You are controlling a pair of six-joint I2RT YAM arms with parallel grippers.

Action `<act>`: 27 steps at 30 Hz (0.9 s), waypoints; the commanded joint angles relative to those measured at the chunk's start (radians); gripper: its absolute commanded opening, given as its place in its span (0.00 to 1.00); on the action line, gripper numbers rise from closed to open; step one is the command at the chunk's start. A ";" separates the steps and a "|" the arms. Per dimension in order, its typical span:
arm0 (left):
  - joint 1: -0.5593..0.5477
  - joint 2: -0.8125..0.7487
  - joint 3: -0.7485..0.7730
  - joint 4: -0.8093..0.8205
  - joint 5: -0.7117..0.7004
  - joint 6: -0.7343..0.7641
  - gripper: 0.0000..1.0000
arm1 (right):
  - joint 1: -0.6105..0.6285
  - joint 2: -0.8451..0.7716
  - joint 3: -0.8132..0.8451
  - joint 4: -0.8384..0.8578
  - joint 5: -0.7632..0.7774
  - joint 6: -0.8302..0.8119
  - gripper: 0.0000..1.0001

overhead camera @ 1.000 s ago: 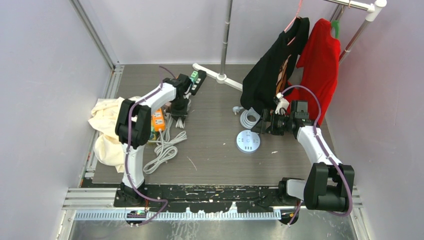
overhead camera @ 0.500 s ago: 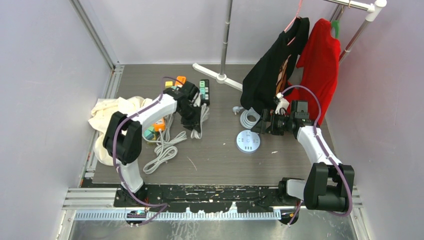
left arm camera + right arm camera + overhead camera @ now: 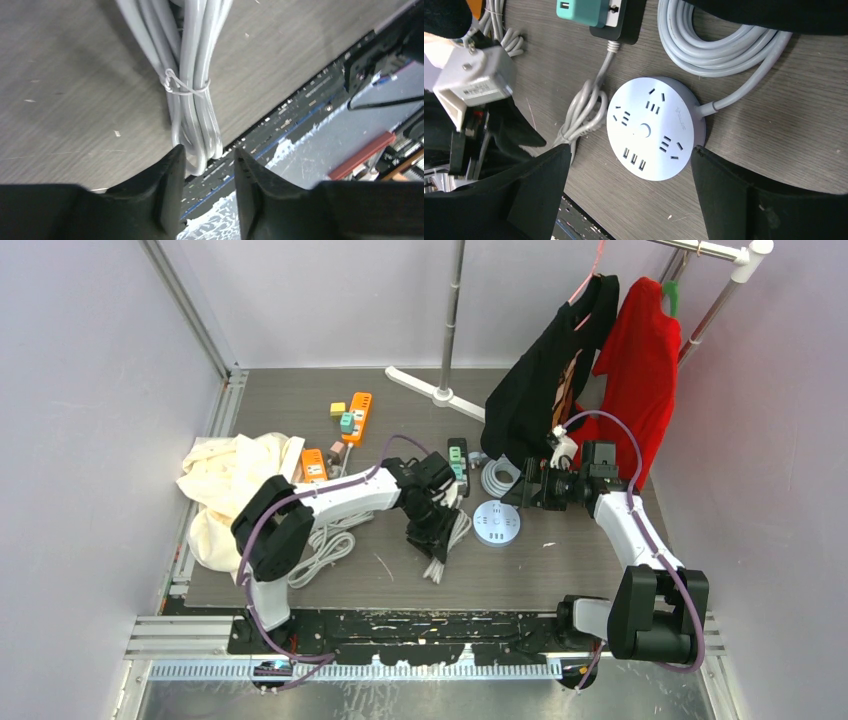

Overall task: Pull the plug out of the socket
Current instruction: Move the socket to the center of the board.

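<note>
Inspector: Nearest item first. How does the left hand stand?

Clerk: The left hand (image 3: 206, 157) sits low over the bench (image 3: 560, 560), fingers parted by a narrow gap. The looped end of the grey cord bundle (image 3: 192, 75) lies right at that gap. Whether a pad touches it, I cannot tell.

Inspector: Why there?

Clerk: In my judgement the cord serves as a handle on the black power strip (image 3: 616, 20) it runs from. That would put the strip within the other arm's reach.

Inspector: And the right hand?

Clerk: The right hand (image 3: 629, 157) is spread wide and holds nothing. It is poised above the round white socket (image 3: 651, 127) (every outlet on it is vacant). The posture reads as ready to come down on something.

Inspector: Where is the plug?

Clerk: The teal plug (image 3: 576, 11) is a blocky, square-edged piece with a small pale slot on its face. It is seated in the black strip, just beyond the round socket and beside the grey cable coil (image 3: 719, 45). It is not yet pulled.

Inspector: Anything farther off?

Clerk: An orange strip (image 3: 358, 416) carrying more small plugs lies well apart, toward the far left. I take the teal plug as the target only because both hands are near it.
</note>
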 commanded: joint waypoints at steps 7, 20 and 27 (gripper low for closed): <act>-0.033 -0.117 0.005 0.033 0.041 0.045 0.53 | 0.017 -0.014 0.048 -0.031 -0.058 -0.080 0.93; 0.048 -0.415 -0.038 0.388 -0.472 0.170 0.56 | 0.038 -0.015 0.136 -0.219 -0.076 -0.307 0.92; 0.098 -0.529 -0.131 0.491 -0.420 0.163 0.86 | 0.062 -0.016 0.254 -0.385 -0.049 -0.502 0.91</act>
